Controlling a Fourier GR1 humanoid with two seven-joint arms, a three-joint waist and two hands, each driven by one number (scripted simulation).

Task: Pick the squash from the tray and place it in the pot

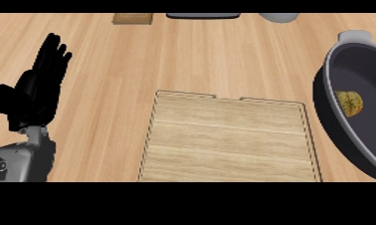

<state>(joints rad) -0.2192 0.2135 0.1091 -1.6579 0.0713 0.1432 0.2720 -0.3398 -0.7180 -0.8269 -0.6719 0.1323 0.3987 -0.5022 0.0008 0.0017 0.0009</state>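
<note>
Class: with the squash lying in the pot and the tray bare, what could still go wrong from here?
1. The pot runs off the view's right edge, so the squash inside may be hard to check.
2. The left robot hand rests open, fingers up, left of the tray; a sideways sweep might nudge the tray.

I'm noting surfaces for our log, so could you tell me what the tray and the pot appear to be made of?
The tray looks like light wood with a matt finish, showing grain bands. The pot seems dark grey metal or enamel with a smooth, slightly glossy wall.
</note>
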